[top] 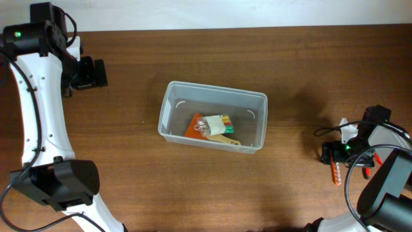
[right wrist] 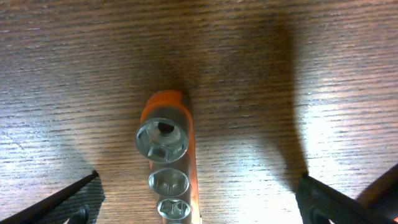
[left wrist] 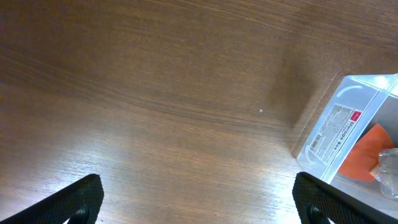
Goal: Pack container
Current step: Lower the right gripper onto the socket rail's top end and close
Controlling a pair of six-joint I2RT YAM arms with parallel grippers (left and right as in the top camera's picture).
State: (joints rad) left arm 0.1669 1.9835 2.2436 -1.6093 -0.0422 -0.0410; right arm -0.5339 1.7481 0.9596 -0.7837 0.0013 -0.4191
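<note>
Right wrist view first: the right end effector (right wrist: 202,202) has both fingers spread wide, one dark tip in each bottom corner, and it grips nothing. Directly beneath it lies an orange socket rail (right wrist: 166,155), flat on the table (right wrist: 311,62) with its chrome sockets facing up. The biggest socket sits at the far end, and the fingers stand clear of the rail on both sides. Over to the left wrist: the left end effector (left wrist: 199,200) is just as wide open and empty, with only wood grain between its tips. At the right edge of that view you can see a corner of the clear container (left wrist: 367,81), with a printed label (left wrist: 336,134) on its wall. From overhead, the container stands mid-table between the two arms and well apart from both. The left arm is at the far left, the right arm at the right edge. Inside the container lies an orange flat piece (top: 193,125), and a pale bundle (top: 215,124) with coloured ends rests partly on it.
</note>
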